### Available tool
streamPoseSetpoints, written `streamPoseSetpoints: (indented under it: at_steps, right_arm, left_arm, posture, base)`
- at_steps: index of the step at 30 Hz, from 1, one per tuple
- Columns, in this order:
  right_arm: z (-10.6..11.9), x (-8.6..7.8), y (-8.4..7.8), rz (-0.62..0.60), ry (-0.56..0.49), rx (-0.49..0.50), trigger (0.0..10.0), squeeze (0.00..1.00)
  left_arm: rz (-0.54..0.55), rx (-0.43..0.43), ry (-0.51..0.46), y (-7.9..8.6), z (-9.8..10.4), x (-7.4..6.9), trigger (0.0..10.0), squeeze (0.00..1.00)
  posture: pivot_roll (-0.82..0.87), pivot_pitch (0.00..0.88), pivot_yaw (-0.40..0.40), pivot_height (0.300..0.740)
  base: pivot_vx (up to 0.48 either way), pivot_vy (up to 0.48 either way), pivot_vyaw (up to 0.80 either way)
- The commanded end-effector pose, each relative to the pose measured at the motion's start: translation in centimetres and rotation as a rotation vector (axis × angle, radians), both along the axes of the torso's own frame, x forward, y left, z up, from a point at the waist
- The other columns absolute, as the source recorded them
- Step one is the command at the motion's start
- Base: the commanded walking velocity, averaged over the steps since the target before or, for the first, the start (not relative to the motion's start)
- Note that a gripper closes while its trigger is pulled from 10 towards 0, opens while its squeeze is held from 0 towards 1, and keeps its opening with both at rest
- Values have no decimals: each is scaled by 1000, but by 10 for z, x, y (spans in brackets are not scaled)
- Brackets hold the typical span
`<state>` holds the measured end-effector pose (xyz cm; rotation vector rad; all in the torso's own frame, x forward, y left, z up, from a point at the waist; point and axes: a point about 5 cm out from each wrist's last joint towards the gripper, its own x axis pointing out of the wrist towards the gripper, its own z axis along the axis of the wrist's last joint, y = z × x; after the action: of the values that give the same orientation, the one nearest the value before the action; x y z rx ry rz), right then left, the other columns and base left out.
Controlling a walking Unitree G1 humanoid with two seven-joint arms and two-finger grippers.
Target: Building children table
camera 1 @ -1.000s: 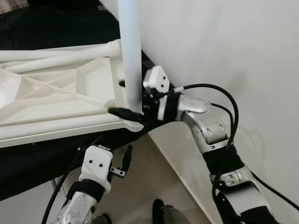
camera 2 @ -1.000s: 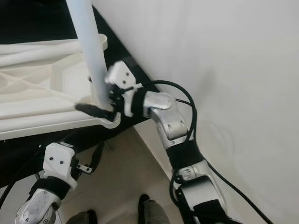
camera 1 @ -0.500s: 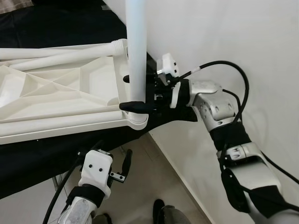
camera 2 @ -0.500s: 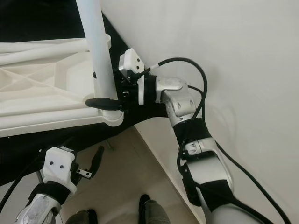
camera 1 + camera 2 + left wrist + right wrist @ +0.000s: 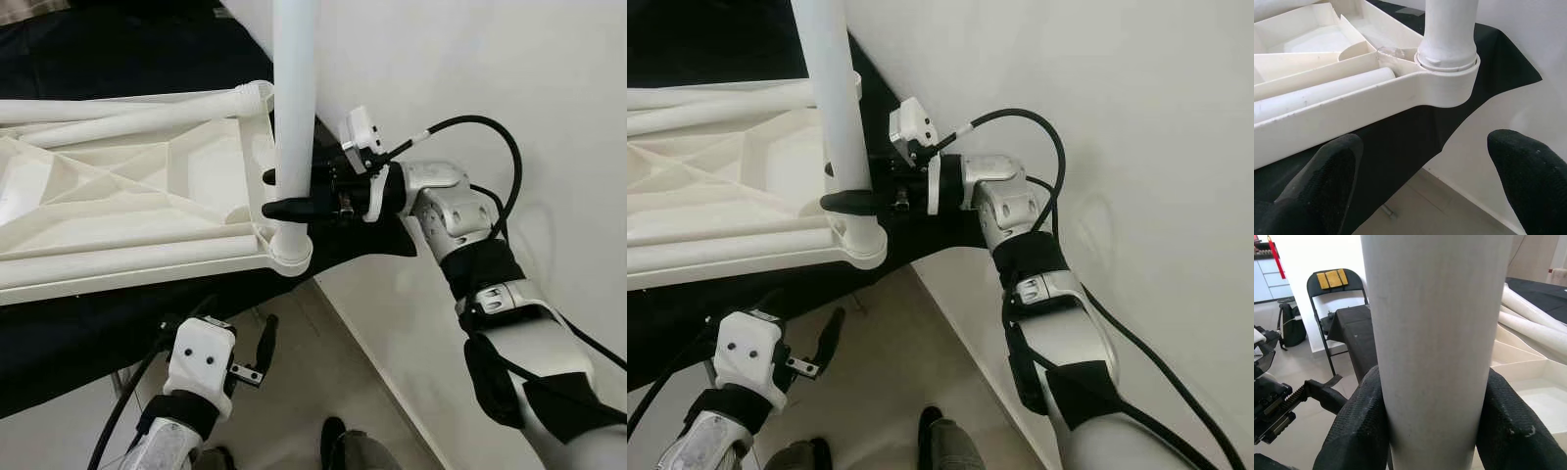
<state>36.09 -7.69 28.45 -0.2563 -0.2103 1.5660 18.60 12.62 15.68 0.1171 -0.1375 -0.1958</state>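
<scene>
Right gripper [image 5: 294,193]: my fingers pinch the table leg [image 5: 294,108], now more upright in its corner socket [image 5: 291,253].
Left gripper [image 5: 263,345]: spread, idle below.

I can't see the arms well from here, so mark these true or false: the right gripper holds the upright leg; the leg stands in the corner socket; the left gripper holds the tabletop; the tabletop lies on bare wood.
1. The right gripper is shut on the upright table leg. True.
2. The leg stands in the corner socket of the tabletop. True.
3. The left gripper holds the tabletop. False: it hangs open below the edge, touching nothing.
4. The tabletop lies on bare wood. False: it lies on a black cloth.
</scene>
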Motion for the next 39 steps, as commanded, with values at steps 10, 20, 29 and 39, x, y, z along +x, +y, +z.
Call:
streamPoseSetpoints:
  at_steps: [10,20,29,39]
  right_arm:
    - [-70,-1,34,-963,120,130,0,0]
    - [-73,-47,75,-872,81,204,0,0]
    - [-50,-57,96,-638,103,269,10000,1000]
    - [-34,-70,86,-219,20,165,10000,0]
  left_arm:
    - [4,0,16,1,-3,-4,10000,0]
    - [1,7,17,2,-5,1,10000,0]
    - [7,6,12,2,-5,4,10000,0]
    - [7,0,10,1,-5,5,10000,0]
  posture:
    - [85,270,-86,740]
    - [72,256,-76,740]
    - [67,246,-74,740]
    - [69,252,-81,740]
  base:
    - [0,0,0]
    - [0,0,0]
    - [0,0,0]
    - [0,0,0]
